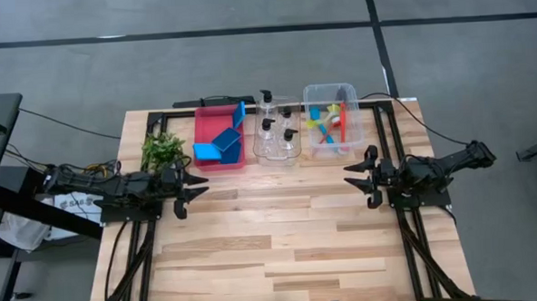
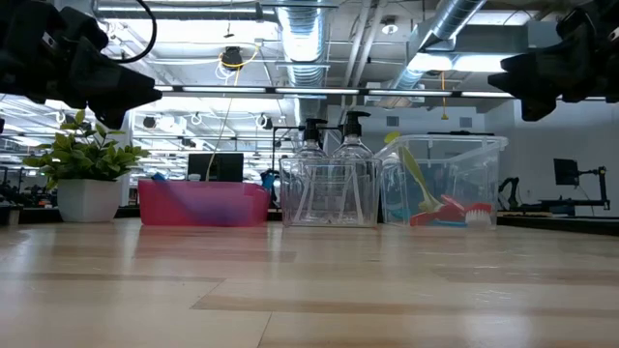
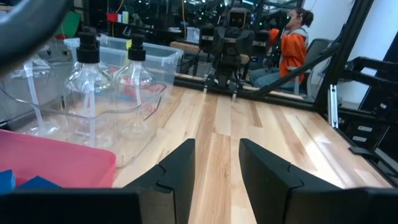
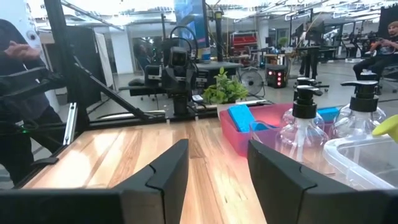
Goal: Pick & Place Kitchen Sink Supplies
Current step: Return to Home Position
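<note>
Four blue sponges (image 1: 217,145) lie in a red tray (image 1: 201,126) at the table's far side; one leans on the tray's wall. Beside it, several clear bottles with black pump tops (image 1: 276,130) stand in a clear bin. Red, blue and yellow-green brushes (image 1: 331,122) lie in a second clear bin (image 1: 310,99). My left gripper (image 1: 202,187) hovers level at the table's left, near the tray, open with nothing between its fingers (image 3: 180,168). My right gripper (image 1: 350,178) hovers level at the right, facing it, also open with nothing between its fingers (image 4: 171,168).
A small leafy plant in a white pot (image 1: 162,151) stands left of the tray, just beyond my left arm. Black frame rails (image 1: 385,118) run along the table's sides. Bare wood (image 1: 282,250) spreads over the middle and near half. People (image 3: 292,43) show in the room beyond.
</note>
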